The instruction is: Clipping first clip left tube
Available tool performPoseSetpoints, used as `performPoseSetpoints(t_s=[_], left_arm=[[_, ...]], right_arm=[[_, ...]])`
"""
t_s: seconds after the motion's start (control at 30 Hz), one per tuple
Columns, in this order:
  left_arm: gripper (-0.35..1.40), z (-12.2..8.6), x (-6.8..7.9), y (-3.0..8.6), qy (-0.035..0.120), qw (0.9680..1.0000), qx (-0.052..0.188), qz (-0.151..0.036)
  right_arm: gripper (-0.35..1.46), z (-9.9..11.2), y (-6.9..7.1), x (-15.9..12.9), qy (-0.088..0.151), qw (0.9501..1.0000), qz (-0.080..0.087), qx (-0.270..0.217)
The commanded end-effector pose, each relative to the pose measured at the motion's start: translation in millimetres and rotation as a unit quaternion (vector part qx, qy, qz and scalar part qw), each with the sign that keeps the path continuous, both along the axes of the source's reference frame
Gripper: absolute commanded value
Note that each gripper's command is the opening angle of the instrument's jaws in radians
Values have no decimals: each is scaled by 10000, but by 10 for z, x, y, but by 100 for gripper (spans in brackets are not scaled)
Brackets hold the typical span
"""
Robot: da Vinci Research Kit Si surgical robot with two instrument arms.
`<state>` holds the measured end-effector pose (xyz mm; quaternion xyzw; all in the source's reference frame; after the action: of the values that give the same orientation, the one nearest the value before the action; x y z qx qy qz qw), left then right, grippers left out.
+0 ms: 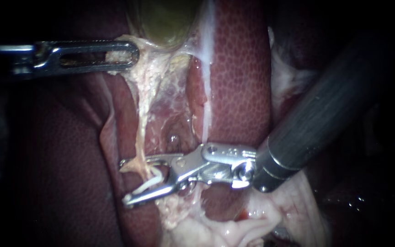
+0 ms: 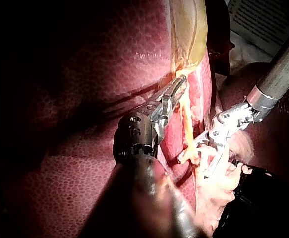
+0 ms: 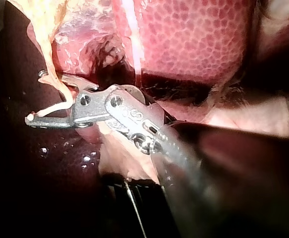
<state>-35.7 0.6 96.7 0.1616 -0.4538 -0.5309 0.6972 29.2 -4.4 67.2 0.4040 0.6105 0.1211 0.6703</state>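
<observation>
As the right instrument (image 1: 124, 181) sat with its jaws wide apart around the left tube (image 1: 139, 137), I read it as the placement step: clip positioned, not fired. The white clip (image 1: 154, 183) was seated between both jaws, spanning the gap. The tube ran down from the gallbladder (image 1: 165, 20) as a pale strand over the liver (image 1: 238, 68) and passed into that gap, just above the loose tissue (image 1: 179, 215). The left instrument (image 1: 133, 56) had its jaws closed on pale tissue (image 1: 115, 57) right under the gallbladder, seemingly keeping the tube taut and lifted off the liver.

Next move, my guess: check both clip legs reach past the tube's far edge and sit square to it, then squeeze shut. The risk looked like catching only part of the tube, or nipping the loose tissue beside it.

Hard to make out:
- The clip's far end sat behind the tube, so I couldn't tell if it fully straddled.
- Left wrist view had the right jaws buried in pale scraps, no clean read.
- Right wrist view gave one clip leg only.
- The left instrument's shaft was lost in the dark at the edge
</observation>
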Motion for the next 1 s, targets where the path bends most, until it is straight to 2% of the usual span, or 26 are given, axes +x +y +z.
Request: performPoseSetpoints(t_s=[0.03, 0.33, 0.5, 0.53, 0.57, 0.63, 0.67, 1.0], left_arm=[[-35, 0, 0, 0, 0, 10000, -1, 2], [-35, 0, 1, 0, -1, 10000, -1, 3], [-35, 0, 1, 0, -1, 10000, -1, 3], [-35, 0, 1, 0, -1, 10000, -1, 3], [-35, 0, 1, 0, -1, 10000, -1, 3], [-35, 0, 1, 0, -1, 10000, -1, 3], [-35, 0, 1, 0, -1, 10000, -1, 3], [-35, 0, 1, 0, 0, 10000, -1, 3]], right_arm=[[58, 0, 1, 0, 1, 10000, 0, -2], [56, 3, 3, -3, 12, 10000, -17, 4], [47, 7, 5, -7, 22, 10000, -31, 6], [41, 7, 5, -9, 16, 10000, -35, 31], [26, 7, 6, -11, 34, 9999, -82, 124], [-23, 7, 7, -18, -59, 9994, -253, 234], [-35, 7, 7, -19, -110, 9993, -279, 217], [-35, 15, 9, -21, -165, 9993, -266, 226]])
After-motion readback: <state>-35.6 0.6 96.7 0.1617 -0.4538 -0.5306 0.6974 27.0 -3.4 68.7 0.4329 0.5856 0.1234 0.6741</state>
